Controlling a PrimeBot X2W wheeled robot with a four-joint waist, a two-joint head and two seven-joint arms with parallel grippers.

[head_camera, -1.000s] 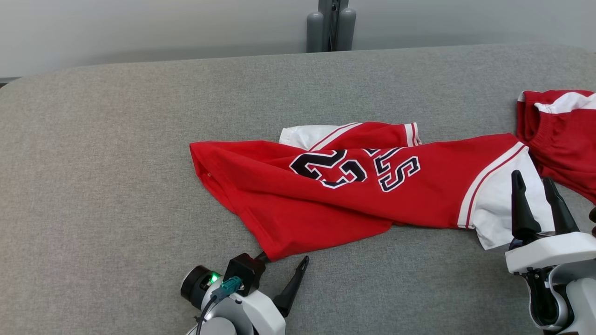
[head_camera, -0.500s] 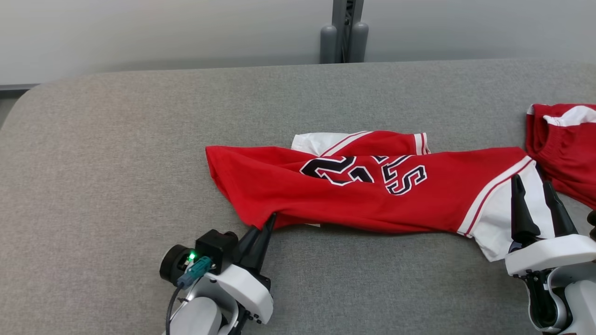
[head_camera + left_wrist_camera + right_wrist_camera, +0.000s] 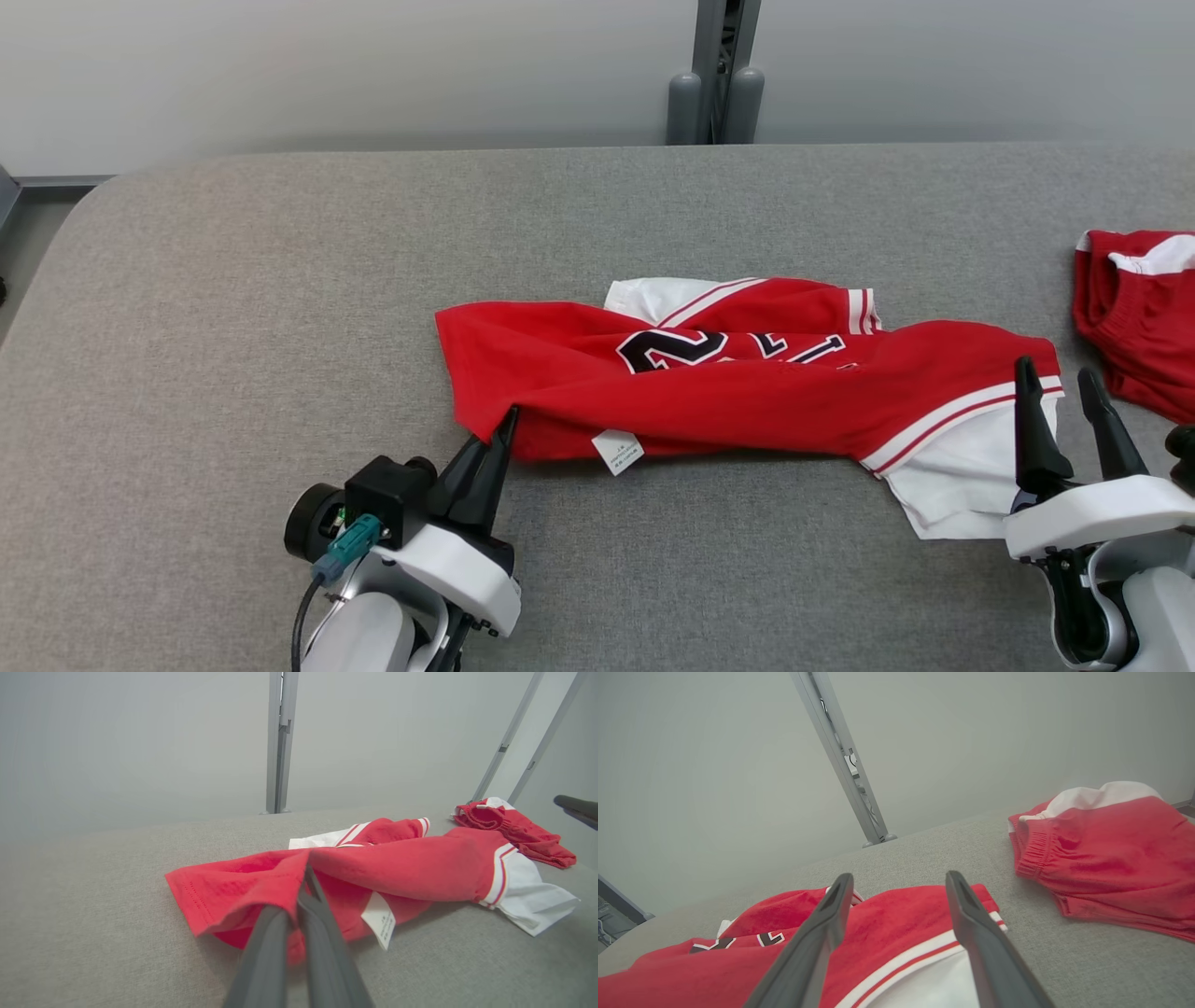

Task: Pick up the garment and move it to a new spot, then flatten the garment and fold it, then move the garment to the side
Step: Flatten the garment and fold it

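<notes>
Pinching red-and-white cotton jersey's near hem with closed left gripper; holding right gripper open over white sleeve, near grey table's right edge.

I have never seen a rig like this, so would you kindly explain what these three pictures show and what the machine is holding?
This is a wheeled robot with two arms, each ending in two long dark prongs: the left fingers and the right fingers. The overhead picture comes from a camera on its head, looking down at a grey fabric-covered table. The other two come from cameras on its wrists, each looking along that arm's own pair. On the table lies a crumpled red jersey with white sleeves and black numbers, and at the robot's right a second red and white garment. The left fingers are shut on the jersey's red edge, close to a small white label. The right fingers are open above the jersey's white sleeve, holding nothing.
</notes>
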